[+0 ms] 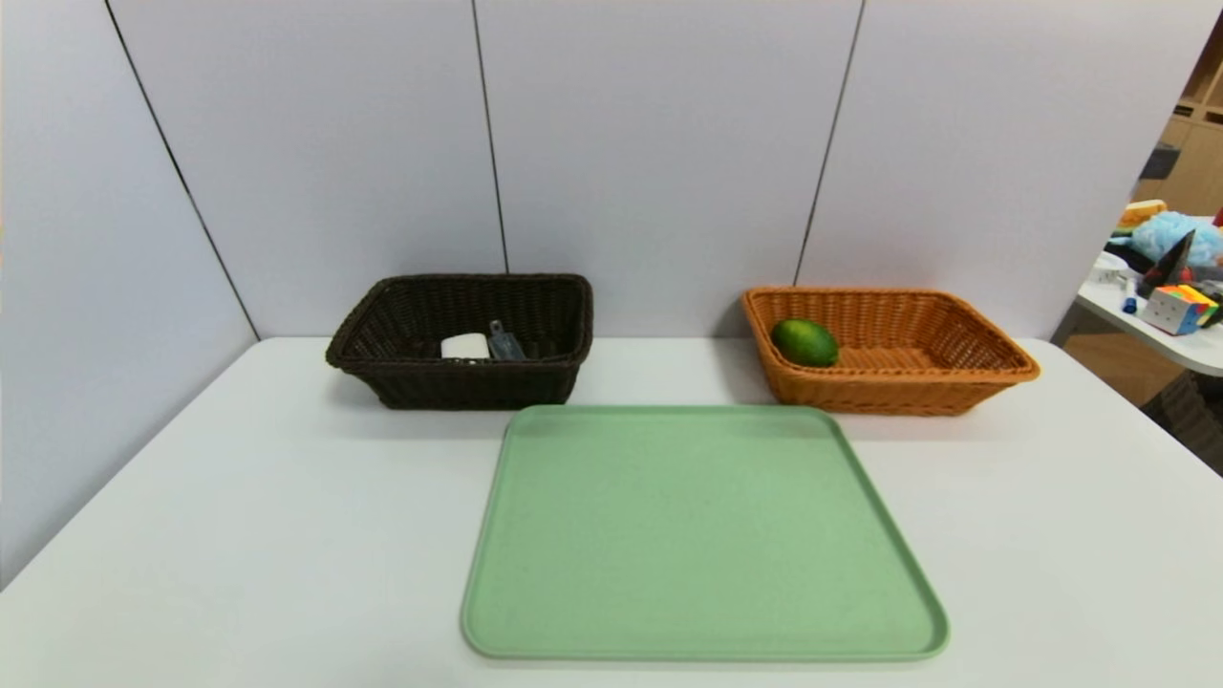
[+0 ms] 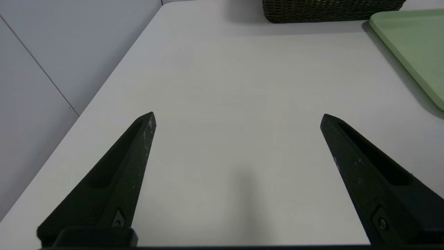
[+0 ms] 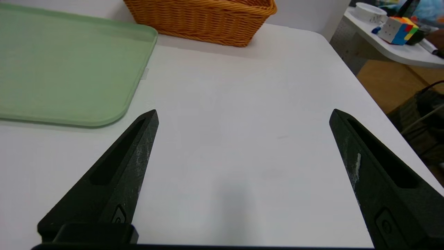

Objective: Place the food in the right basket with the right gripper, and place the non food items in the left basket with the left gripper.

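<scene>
A dark brown left basket [image 1: 401, 315] at the back of the table holds a white block [image 1: 465, 346] and a grey tool [image 1: 504, 342]. The orange right basket [image 1: 955, 330] holds a green round fruit [image 1: 804, 341]. In front of the baskets lies a bare green tray [image 1: 697, 535]. Neither arm shows in the head view. My left gripper [image 2: 237, 118] hangs open over bare table, left of the tray, with the left basket [image 2: 329, 10] beyond it. My right gripper [image 3: 244, 114] hangs open over bare table right of the tray, the right basket [image 3: 208, 17] ahead.
The white table [image 1: 239, 535] ends at grey wall panels behind and to the left. Its right edge [image 3: 364, 86] drops off beside the right gripper. A side table [image 1: 1161, 330] with a colour cube [image 1: 1180, 308] and clutter stands further right.
</scene>
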Robot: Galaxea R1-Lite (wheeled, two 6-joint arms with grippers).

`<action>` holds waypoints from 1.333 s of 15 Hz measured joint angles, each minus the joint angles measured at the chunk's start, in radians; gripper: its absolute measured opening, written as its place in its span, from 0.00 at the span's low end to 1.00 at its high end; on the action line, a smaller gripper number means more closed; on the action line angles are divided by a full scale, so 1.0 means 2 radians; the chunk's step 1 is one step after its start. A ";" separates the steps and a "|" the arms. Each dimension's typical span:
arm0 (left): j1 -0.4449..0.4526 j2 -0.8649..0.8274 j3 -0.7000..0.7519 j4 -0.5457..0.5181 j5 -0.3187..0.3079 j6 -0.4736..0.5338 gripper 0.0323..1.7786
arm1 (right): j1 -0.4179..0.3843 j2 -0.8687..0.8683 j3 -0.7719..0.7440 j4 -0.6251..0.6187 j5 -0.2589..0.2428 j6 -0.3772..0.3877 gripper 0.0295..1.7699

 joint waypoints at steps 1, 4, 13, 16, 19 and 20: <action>0.000 -0.001 0.000 0.000 -0.002 0.001 0.95 | 0.001 -0.012 0.010 -0.001 0.001 -0.008 0.96; 0.000 -0.008 0.000 0.000 -0.007 0.004 0.95 | 0.001 -0.029 0.020 -0.004 0.004 -0.007 0.96; -0.001 -0.027 0.019 -0.016 -0.040 -0.002 0.95 | 0.001 -0.037 0.043 -0.033 0.024 0.061 0.96; -0.001 -0.027 0.023 -0.011 -0.041 -0.005 0.95 | 0.001 -0.037 0.045 -0.030 0.024 0.075 0.96; -0.001 -0.027 0.024 -0.011 -0.040 -0.015 0.95 | 0.001 -0.037 0.046 -0.029 0.026 0.075 0.96; -0.001 -0.027 0.024 -0.011 -0.040 -0.016 0.95 | 0.001 -0.037 0.046 -0.030 0.025 0.078 0.96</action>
